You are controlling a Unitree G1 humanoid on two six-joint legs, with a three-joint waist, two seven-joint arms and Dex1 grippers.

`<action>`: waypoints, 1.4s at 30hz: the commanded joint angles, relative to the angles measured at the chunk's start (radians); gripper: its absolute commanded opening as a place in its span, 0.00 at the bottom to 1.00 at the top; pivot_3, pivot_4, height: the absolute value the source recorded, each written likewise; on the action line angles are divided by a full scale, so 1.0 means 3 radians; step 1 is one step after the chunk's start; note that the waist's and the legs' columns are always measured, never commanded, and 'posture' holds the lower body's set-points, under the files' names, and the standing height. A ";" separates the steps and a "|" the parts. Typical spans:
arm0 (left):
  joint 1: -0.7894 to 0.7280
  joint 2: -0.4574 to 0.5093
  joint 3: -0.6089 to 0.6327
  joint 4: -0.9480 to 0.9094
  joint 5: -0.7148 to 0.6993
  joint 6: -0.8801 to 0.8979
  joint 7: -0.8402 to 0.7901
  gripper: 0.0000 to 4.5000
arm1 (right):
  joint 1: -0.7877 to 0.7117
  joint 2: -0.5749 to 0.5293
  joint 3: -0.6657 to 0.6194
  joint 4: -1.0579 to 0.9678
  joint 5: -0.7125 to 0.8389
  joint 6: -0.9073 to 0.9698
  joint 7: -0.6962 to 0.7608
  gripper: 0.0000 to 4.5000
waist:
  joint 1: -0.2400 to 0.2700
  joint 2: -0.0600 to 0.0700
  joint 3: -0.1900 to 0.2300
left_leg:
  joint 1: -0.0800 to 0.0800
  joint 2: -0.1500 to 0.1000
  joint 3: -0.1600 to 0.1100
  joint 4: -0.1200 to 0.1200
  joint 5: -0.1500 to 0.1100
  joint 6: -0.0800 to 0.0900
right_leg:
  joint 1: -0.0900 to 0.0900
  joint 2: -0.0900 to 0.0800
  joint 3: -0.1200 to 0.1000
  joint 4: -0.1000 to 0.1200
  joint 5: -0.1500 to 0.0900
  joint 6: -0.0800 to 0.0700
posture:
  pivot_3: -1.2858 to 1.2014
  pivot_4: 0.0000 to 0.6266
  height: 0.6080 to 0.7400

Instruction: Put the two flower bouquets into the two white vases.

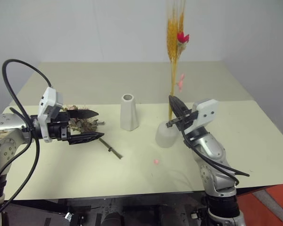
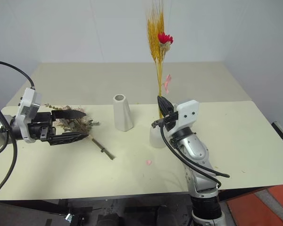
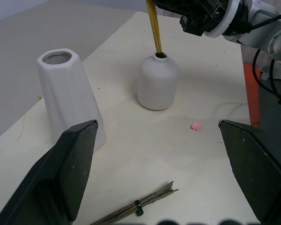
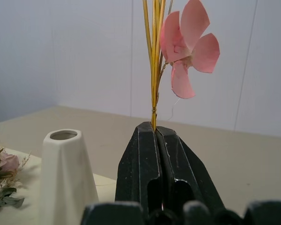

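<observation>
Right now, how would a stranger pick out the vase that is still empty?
Start at the pale table. Near its middle stand two white vases. The empty one is the tall tapered vase; the squat vase beside it already holds the golden-yellow stalks.

A big pale table (image 1: 61, 174) holds everything. The tall white vase (image 1: 129, 112) stands near the middle of it. Just to the right of the tall vase stands the short round vase (image 1: 166, 135), with the yellow stalk bunch (image 1: 175, 42) standing up in its hole. Left of the tall vase lies the pink rose bunch (image 2: 75, 125), stems pointing toward the front edge. A tiny pink bloom (image 1: 156, 161) lies in front of the tall vase, a little to the right.
</observation>
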 commanded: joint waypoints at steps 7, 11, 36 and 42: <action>-0.0022 0.0019 0.0057 -0.0065 -0.0034 -0.0010 -0.0003 1.00 | -0.0003 0.0018 -0.0034 -0.0158 0.0016 -0.0050 -0.0067 0.01 | 0.0001 0.0000 0.0000 | 0.0000 0.0000 0.0000 0.0000 0.0000 0.0000 | 0.0000 0.0000 0.0000 0.0000 0.0000 0.0000 | 0.52 0.24 1.00; -0.0021 0.0034 0.0064 -0.0057 -0.0031 -0.0013 -0.0018 1.00 | 0.0079 0.0019 -0.0034 -0.0124 0.0016 -0.0067 -0.0074 0.01 | 0.0002 0.0000 0.0000 | 0.0000 0.0000 0.0000 0.0000 0.0000 0.0000 | 0.0000 0.0000 0.0000 0.0000 0.0000 0.0000 | 0.52 0.24 1.00; -0.0098 0.0065 0.0028 -0.0006 -0.0015 0.0020 -0.0044 1.00 | 0.0617 -0.0159 -0.0193 -0.0294 0.0194 -0.0080 0.0141 0.71 | 0.0013 0.0000 0.0000 | -0.0004 -0.0001 -0.0001 0.0000 0.0000 0.0000 | -0.0001 -0.0001 0.0000 -0.0003 0.0000 0.0000 | 0.52 0.24 1.00; -0.0083 0.0071 0.0035 0.0007 -0.0010 0.0045 -0.0016 1.00 | 0.1007 -0.0569 -0.0417 -0.0726 0.0432 0.0205 0.0377 0.99 | 0.0009 0.0000 0.0000 | -0.0003 0.0000 0.0000 0.0001 0.0000 0.0000 | 0.0000 0.0000 0.0000 -0.0002 0.0000 0.0001 | 0.52 0.24 1.00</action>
